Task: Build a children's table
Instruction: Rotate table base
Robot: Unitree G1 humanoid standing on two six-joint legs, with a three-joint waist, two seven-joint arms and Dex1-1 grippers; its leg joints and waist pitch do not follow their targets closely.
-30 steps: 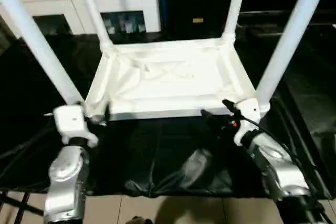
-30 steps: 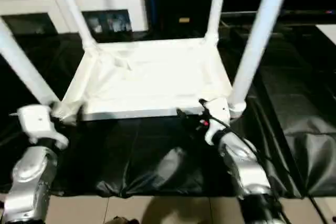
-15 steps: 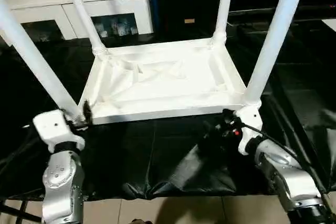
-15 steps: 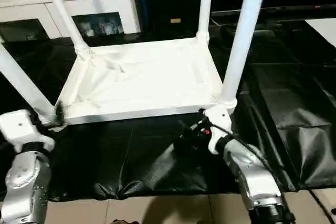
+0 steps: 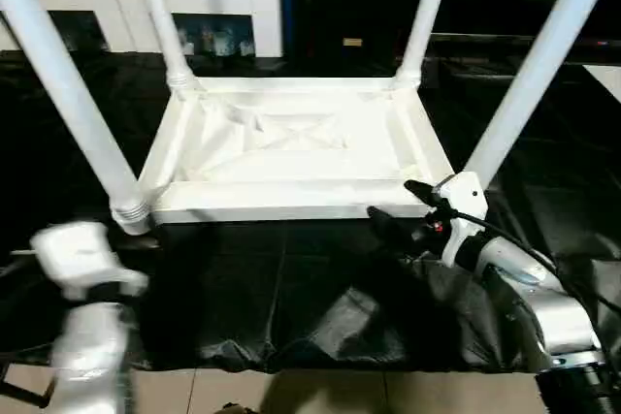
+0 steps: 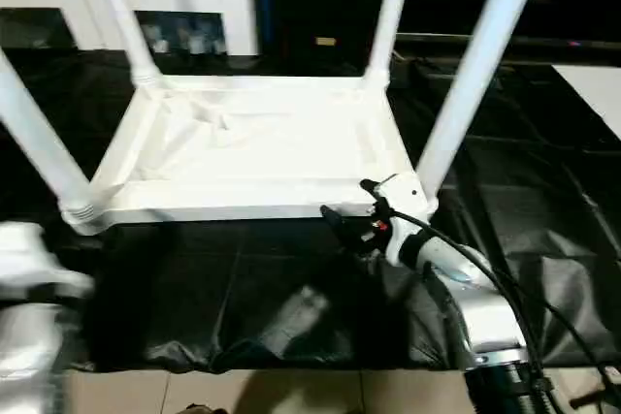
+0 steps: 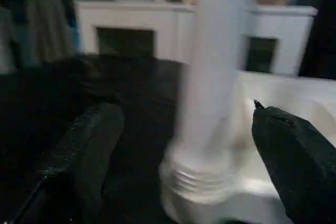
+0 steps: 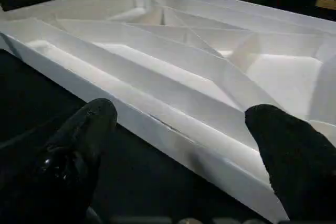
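tabletop: white plastic rectangular tabletop (image 5: 296, 152) lies upside down on the black sheet (image 5: 291, 288), ribbed underside facing up, crossing ribs plain in the right wrist view.
legs: 4 long white tubular legs stand seated in the round corner sockets, all rising out of frame. near-left leg (image 5: 68, 94), far-left leg (image 5: 160, 16), far-right leg (image 5: 427, 12), near-right leg (image 5: 539, 65).
left gripper: left gripper (image 7: 184, 145) has its 2 black fingers (image 7: 86, 150) spread wide apart, nothing clamped. the flared base of the near-left leg sits in line with the gap, just beyond the fingertips; contact with either finger cannot be told. the white wrist block (image 5: 78, 254) sits below and beside that corner in the head view.
right gripper: right gripper (image 5: 403, 206) has its jaws wide apart, nothing clamped. the near long edge of the tabletop runs across just ahead of the open gap, and one finger (image 8: 291, 150) overlaps the near-right corner region; whether it touches cannot be told. the other finger (image 8: 79, 140) is over the black sheet, short of the edge.
background: white cabinet with glass doors (image 5: 126, 7) stands well beyond the far-left leg.
floor: pale tiled floor (image 5: 291, 393) shows along the near edge of the black sheet.
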